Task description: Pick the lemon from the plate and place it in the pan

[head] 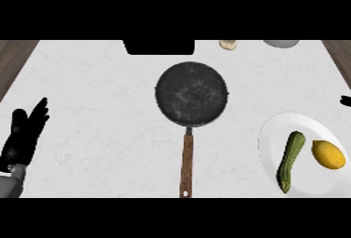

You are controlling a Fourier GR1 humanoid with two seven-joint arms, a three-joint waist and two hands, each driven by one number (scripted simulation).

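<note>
Lemon (328, 154), oval, lies on white plate (274, 130) beside round dark pan (192, 94); left hand (24, 135) relaxed.

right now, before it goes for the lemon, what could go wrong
The lemon lies on the plate right beside a zucchini, so fingers closing on it could nudge or catch the zucchini. The plate sits at the counter's right edge, partly out of view, so the reach is hard to check. The pan has a long wooden handle between the left robot hand and the plate; a low carry might knock it.
</note>
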